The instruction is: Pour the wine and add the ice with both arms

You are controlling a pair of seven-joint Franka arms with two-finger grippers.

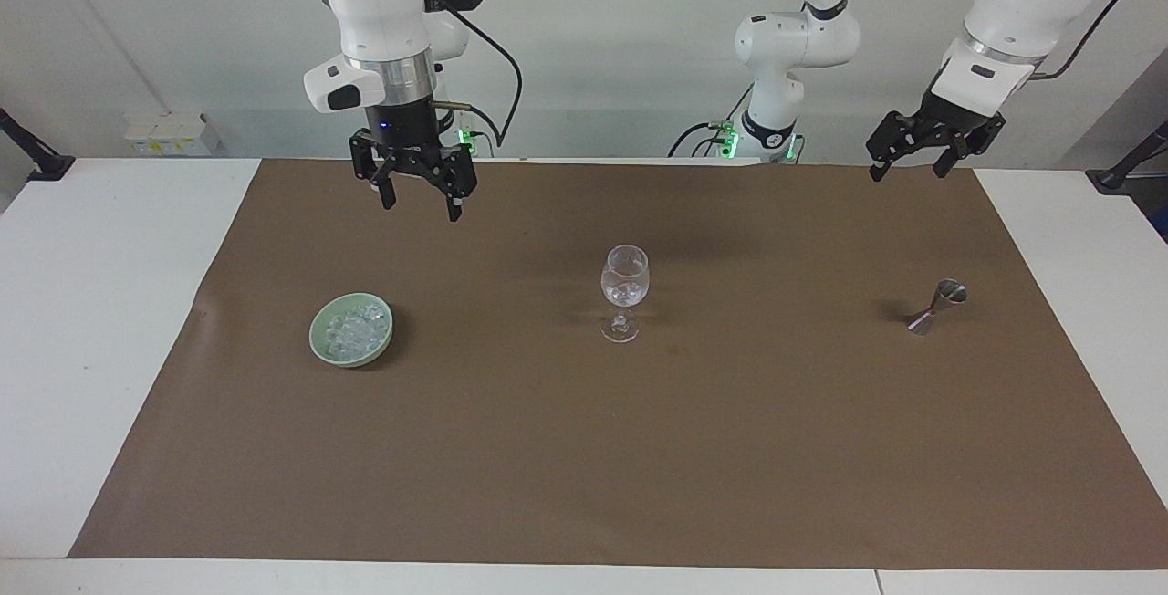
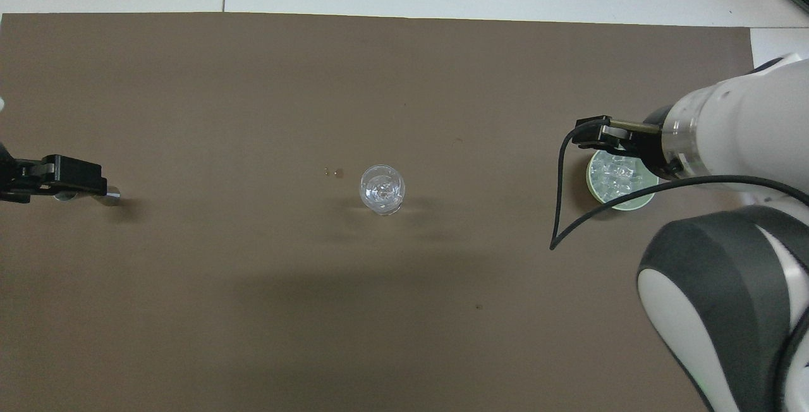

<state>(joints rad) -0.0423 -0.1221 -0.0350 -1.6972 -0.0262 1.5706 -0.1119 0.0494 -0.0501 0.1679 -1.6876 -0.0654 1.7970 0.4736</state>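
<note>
right gripper: empty, fingers spread wide, raised over the mat at the robots' edge.
left gripper: wide too, empty, waits.
ice: heaped in bowl, well apart from glass.
advice: centre over the heap, descend straight, close on one cube.

green bowl partly hidden under right arm, left tool cut off by edge
</note>
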